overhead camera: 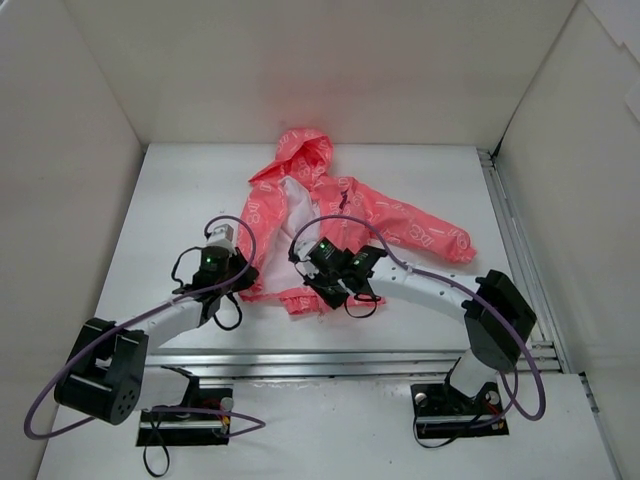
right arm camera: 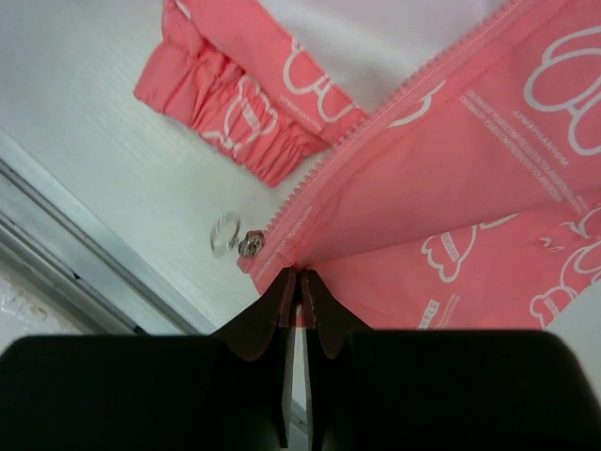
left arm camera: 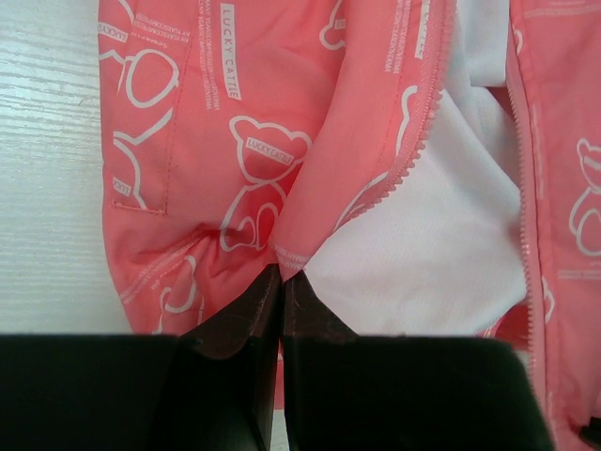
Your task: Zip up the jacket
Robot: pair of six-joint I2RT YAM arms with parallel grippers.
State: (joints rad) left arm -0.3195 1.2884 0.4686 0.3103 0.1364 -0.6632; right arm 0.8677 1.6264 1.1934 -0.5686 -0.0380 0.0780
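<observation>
The coral-pink jacket [overhead camera: 385,215] lies open on the white table, hood at the far end, white lining [left arm camera: 441,235] showing between its two fronts. My left gripper [overhead camera: 245,278] is shut on the bottom corner of the jacket's left front [left arm camera: 235,113], beside its zipper teeth [left arm camera: 413,160]. My right gripper [overhead camera: 318,288] is shut on the bottom hem of the other front [right arm camera: 451,169], just beside the metal zipper slider [right arm camera: 249,244] with its clear ring pull [right arm camera: 225,233]. The two zipper halves lie apart. A gathered sleeve cuff [right arm camera: 225,113] lies near the slider.
White enclosure walls stand on the left, back and right. An aluminium rail [overhead camera: 350,352] runs along the near table edge, close to the hem, and shows in the right wrist view [right arm camera: 75,263]. Another rail [overhead camera: 510,230] runs along the right side.
</observation>
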